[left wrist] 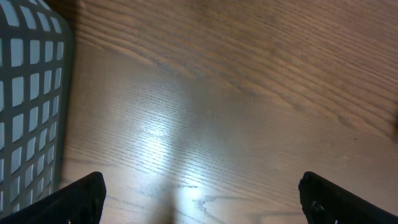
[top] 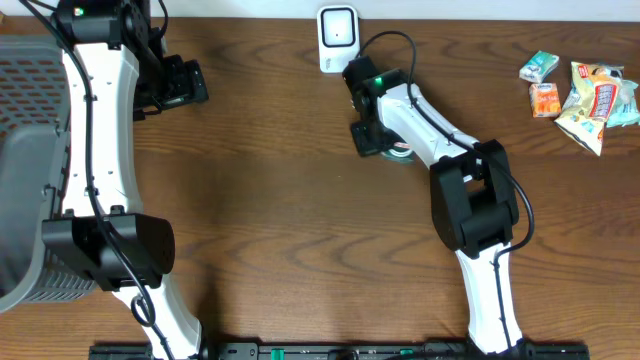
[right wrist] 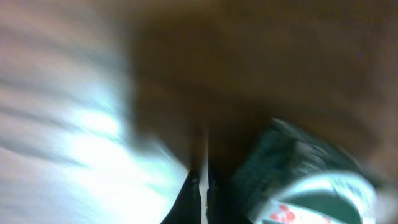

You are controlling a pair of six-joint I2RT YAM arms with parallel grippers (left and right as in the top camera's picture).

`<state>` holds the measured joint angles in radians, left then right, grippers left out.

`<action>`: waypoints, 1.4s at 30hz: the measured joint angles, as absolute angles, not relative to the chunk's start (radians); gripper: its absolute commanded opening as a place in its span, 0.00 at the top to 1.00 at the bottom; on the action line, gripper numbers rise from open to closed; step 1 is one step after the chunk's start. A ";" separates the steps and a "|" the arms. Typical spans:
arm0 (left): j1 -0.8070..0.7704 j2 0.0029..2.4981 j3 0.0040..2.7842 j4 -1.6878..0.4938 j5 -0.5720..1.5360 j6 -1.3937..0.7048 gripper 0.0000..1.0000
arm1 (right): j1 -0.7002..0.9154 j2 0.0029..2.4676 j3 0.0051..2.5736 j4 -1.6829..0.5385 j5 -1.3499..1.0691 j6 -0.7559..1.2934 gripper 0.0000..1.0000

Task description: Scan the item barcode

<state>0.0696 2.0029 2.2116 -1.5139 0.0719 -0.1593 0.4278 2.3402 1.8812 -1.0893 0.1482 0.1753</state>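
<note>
The item, a green and white packet (top: pixel 401 152), lies on the table under my right arm, below the white barcode scanner (top: pixel 338 38) at the back edge. My right gripper (top: pixel 368 136) sits just left of the packet. In the blurred right wrist view its fingers (right wrist: pixel 194 193) are pressed together, with the packet (right wrist: pixel 311 183) beside them on the right; nothing clearly shows between them. My left gripper (top: pixel 183 85) hangs at the back left, wide open over bare wood (left wrist: pixel 202 186), holding nothing.
A grey mesh basket (top: pixel 25 150) stands at the left table edge and shows at the left of the left wrist view (left wrist: pixel 28 93). Several snack packets (top: pixel 585 95) lie at the back right.
</note>
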 measured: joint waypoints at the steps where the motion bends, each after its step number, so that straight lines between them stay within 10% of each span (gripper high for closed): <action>1: 0.070 2.003 2.212 -1.514 0.072 -0.159 0.02 | 0.428 2.336 1.880 -1.136 0.184 0.176 0.99; 14: 0.070 2.003 2.212 -1.514 0.072 -0.159 0.02 | 0.404 2.172 1.877 -1.139 0.277 0.217 0.64; 23: 0.070 2.003 2.212 -1.514 0.072 -0.159 0.02 | 0.311 2.117 1.874 -0.924 0.060 0.201 0.99; 42: 0.070 2.003 2.212 -1.514 0.072 -0.159 0.02 | 0.316 2.296 1.845 -1.061 0.112 0.202 0.99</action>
<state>0.0696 2.0029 2.2116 -1.5139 0.0719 -0.1593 0.3164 2.2959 1.8450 -1.0611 0.1123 0.2020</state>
